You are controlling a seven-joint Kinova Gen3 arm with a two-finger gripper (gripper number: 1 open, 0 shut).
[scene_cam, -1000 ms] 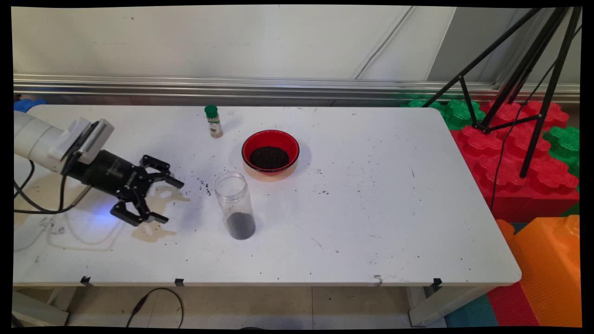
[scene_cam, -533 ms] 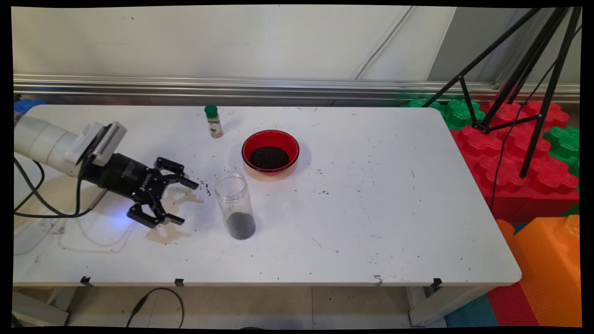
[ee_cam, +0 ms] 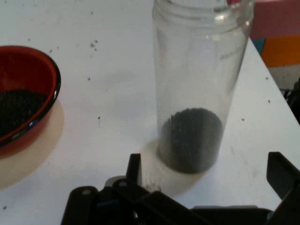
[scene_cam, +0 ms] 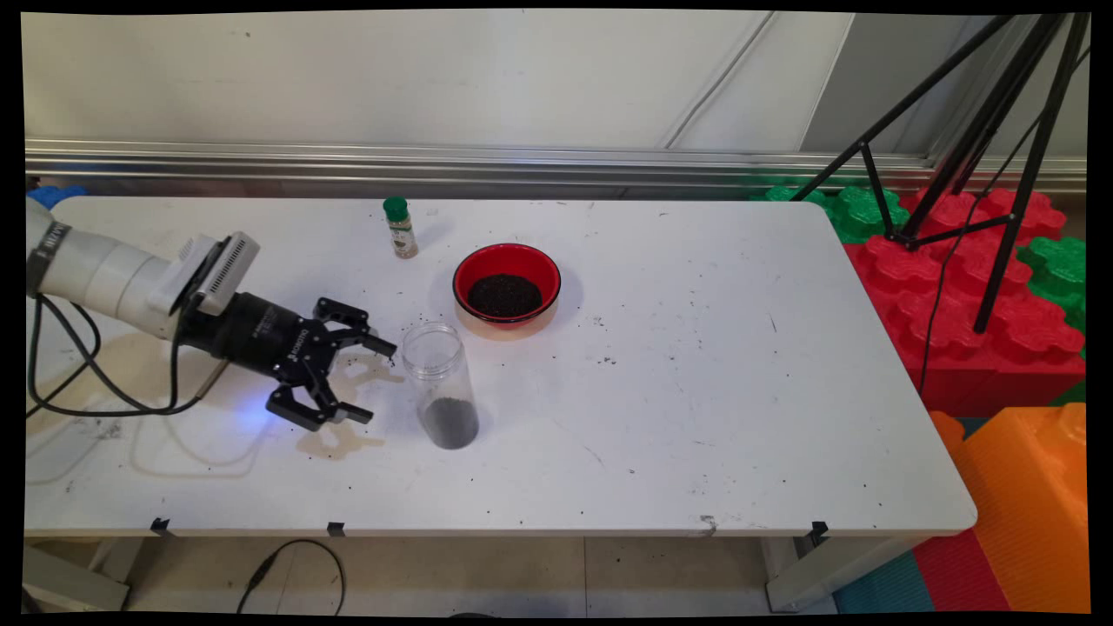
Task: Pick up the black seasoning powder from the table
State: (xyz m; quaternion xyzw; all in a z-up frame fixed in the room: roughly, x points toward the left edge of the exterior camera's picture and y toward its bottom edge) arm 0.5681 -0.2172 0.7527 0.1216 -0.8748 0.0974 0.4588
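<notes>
A clear open jar (scene_cam: 441,385) stands upright on the white table (scene_cam: 696,391), with a layer of dark grains in its bottom. My gripper (scene_cam: 376,381) is open, low over the table just left of the jar, its fingers pointing at it and not touching. In the hand view the jar (ee_cam: 199,89) stands straight ahead, between and beyond the two fingertips (ee_cam: 134,169); my gripper (ee_cam: 208,171) holds nothing. A red bowl (scene_cam: 507,285) of dark grains sits behind the jar, seen at the left edge as the bowl (ee_cam: 28,93) in the hand view.
A small spice bottle (scene_cam: 400,228) with a green cap stands at the back, left of the bowl. Loose dark grains and brownish shadows mark the table around the gripper. Black tripod legs (scene_cam: 974,130) and coloured foam blocks (scene_cam: 983,296) stand off the right end.
The gripper has travelled right across the table toward the jar, staying open. Jar, bowl and bottle have not moved.
</notes>
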